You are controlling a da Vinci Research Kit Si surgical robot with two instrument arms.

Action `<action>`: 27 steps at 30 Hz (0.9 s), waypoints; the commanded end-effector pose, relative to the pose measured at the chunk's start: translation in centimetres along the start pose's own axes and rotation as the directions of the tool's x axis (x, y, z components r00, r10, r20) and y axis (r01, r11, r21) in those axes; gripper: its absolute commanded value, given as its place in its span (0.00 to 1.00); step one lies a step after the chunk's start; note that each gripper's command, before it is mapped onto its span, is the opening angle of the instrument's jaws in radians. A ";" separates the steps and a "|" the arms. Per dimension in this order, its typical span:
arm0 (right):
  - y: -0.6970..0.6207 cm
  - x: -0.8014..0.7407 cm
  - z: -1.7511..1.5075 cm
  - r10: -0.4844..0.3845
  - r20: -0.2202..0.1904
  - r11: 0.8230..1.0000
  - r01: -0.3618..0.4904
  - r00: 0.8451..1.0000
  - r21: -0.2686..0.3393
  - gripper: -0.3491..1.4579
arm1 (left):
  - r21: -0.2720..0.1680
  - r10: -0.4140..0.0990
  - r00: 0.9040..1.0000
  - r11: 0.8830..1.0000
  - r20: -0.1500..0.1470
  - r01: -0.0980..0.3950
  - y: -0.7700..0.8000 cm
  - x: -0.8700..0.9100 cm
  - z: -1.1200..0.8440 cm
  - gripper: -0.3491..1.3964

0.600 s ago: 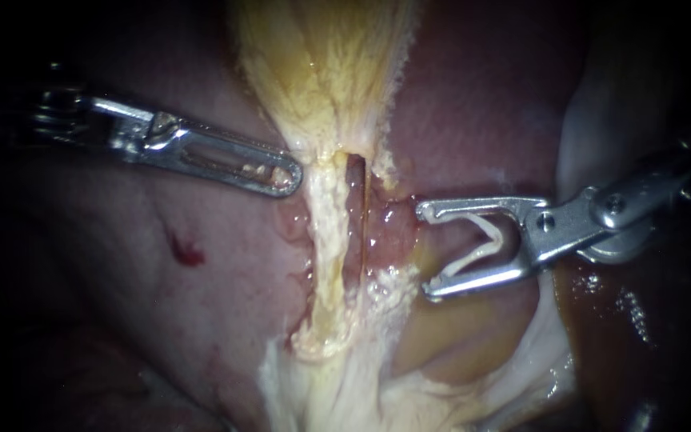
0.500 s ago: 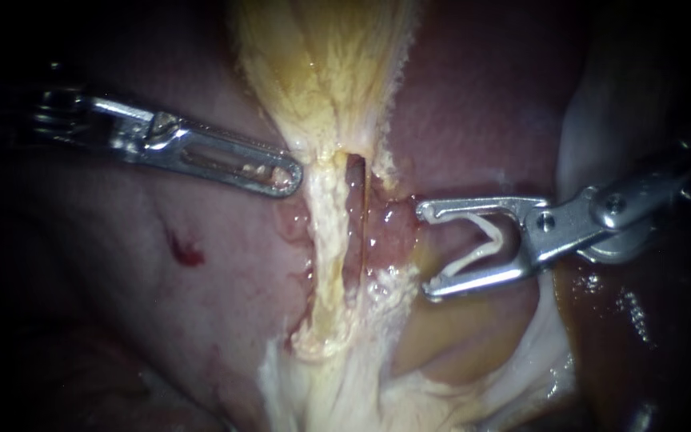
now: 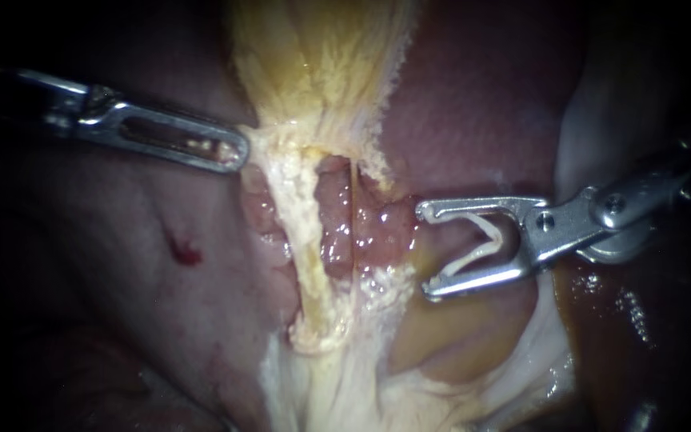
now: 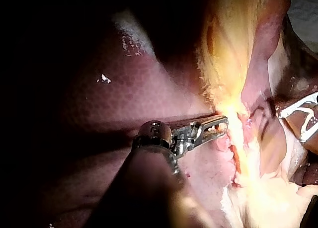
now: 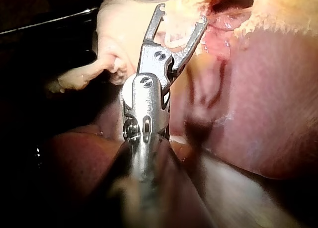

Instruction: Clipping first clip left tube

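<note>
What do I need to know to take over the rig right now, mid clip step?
Left instrument: slotted steel jaws shut on the pale yellow fibrous tissue below the yellow gallbladder, pulling it taut to its side.
Right instrument: jaws wide apart, carrying the open white clip; tips beside the pink tissue, short of the tubes.
Cream-coloured left tube: exposed, no clip on it.
Left to do: probably advance the clip around that tube and close it.
</note>
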 end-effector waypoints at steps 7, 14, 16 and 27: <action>0.01 0.00 0.05 0.000 0.000 1.000 0.000 1.000 0.004 0.47 | -0.001 0.000 1.000 1.000 0.003 0.000 0.00 0.01 0.00 0.00; 0.02 -0.06 0.35 -0.013 0.001 1.000 0.013 1.000 0.013 0.47 | -0.001 -0.001 1.000 1.000 0.003 0.001 0.00 0.00 0.01 0.00; 0.03 -0.08 0.47 -0.004 0.001 1.000 0.004 1.000 0.020 0.47 | -0.002 -0.001 1.000 1.000 0.004 0.001 -0.01 0.00 0.02 0.00; 0.21 -0.38 1.10 0.137 0.016 0.989 -0.138 0.990 0.044 0.47 | -0.004 -0.002 1.000 1.000 0.005 0.002 -0.03 0.00 0.02 0.00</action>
